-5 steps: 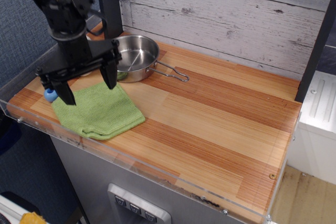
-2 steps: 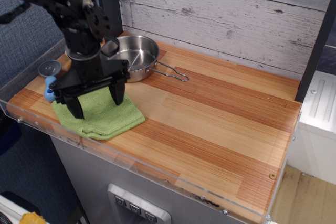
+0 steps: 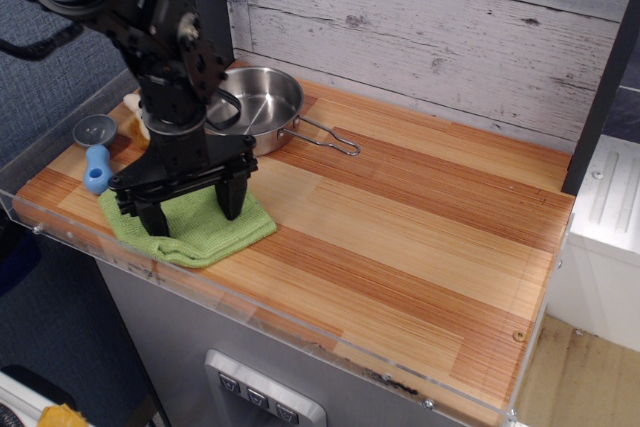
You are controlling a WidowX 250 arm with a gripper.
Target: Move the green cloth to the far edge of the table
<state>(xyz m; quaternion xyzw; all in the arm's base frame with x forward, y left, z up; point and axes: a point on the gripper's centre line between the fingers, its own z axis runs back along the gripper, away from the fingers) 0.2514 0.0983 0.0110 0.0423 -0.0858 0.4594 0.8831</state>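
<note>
Tool is down over the green cloth, fingers spread wide apart, one fingertip at the cloth's left part, the other at its right side near the middle. Tips look to be on or just above the fabric; can't tell which. Nothing clamped.

Green cloth lies flat and folded at the near-left corner of the tabletop, close to the clear acrylic rim.

Blue-handled tool with a round metal disc sits just left of the cloth, by the left edge. Steel pan is behind the arm toward the back-left, its wire handle pointing right. Whitewashed plank wall runs behind the tabletop.
</note>
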